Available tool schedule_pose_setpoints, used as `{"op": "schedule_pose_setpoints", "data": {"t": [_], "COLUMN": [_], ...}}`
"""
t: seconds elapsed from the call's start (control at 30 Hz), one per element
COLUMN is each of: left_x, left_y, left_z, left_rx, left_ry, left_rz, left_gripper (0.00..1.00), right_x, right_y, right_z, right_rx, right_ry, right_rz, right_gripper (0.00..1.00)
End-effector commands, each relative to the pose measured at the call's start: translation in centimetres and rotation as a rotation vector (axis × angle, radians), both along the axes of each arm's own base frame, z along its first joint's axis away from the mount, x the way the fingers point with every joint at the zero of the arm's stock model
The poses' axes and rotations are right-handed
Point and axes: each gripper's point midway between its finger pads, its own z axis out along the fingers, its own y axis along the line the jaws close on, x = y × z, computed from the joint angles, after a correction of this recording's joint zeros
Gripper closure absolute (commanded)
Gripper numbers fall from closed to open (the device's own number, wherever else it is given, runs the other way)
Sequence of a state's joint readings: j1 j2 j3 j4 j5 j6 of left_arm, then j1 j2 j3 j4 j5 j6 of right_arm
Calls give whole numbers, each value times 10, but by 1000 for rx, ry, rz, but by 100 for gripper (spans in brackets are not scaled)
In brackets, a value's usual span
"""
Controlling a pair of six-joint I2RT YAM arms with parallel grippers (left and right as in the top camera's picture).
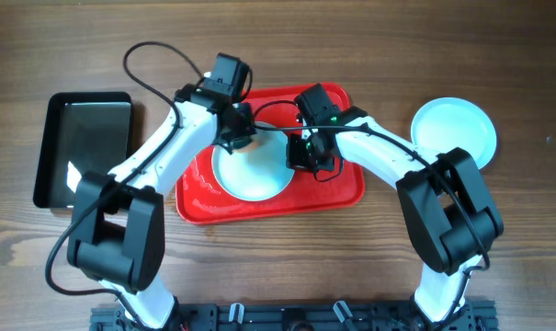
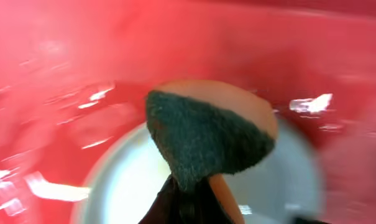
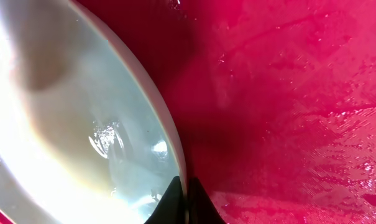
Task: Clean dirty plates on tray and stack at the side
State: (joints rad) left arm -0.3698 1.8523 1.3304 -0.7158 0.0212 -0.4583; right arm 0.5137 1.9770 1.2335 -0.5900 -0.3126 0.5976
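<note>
A pale plate (image 1: 252, 175) lies on the red tray (image 1: 342, 188), which also shows in the left wrist view (image 2: 51, 74) and right wrist view (image 3: 287, 99). My right gripper (image 1: 305, 156) is shut on this plate's right rim (image 3: 175, 155), fingertips (image 3: 184, 202) pinching it. My left gripper (image 1: 236, 129) is shut on a sponge (image 2: 206, 134) with a dark green scouring face and orange back, held over the plate's far edge (image 2: 132, 180). Another clean plate (image 1: 454, 131) lies on the table right of the tray. No sauce shows on the plate.
A black rectangular pan (image 1: 83, 147) stands on the table left of the tray, with a small white patch inside. Cables loop over the back of the tray. The tray's surface is wet and glossy.
</note>
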Motion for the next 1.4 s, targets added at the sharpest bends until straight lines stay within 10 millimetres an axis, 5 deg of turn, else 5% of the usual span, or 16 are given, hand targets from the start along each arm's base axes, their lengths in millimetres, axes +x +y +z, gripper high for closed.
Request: {"op": "schedule_pose_setpoints", "data": {"t": [0.0, 0.23, 0.3, 0.77, 0.97, 1.23, 1.37], "left_x": [-9, -28, -29, -48, -45, -32, -33], "left_y": [-33, -46, -38, 115, 133, 137, 138], "left_z": [-9, -66, -69, -63, -32, 71, 95], "left_rx": [-103, -81, -55, 407, 450, 365, 333], "left_ry": [59, 206, 217, 322, 255, -48, -118], "left_rz": [-11, -10, 4, 273, 309, 373, 387], "left_gripper": [96, 96, 96, 96, 96, 96, 96], "right_x": [-4, -5, -5, -6, -4, 10, 33], "right_y": [-10, -9, -10, -13, -16, -37, -43], "right_z": [-13, -13, -13, -14, -15, -13, 12], "right_rx": [-49, -44, -47, -62, -85, -211, -289], "right_ry": [21, 26, 29, 33, 27, -34, -123], "right_rz": [6, 7, 7, -2, -26, -50, 19], "right_gripper": [96, 96, 96, 96, 96, 96, 96]}}
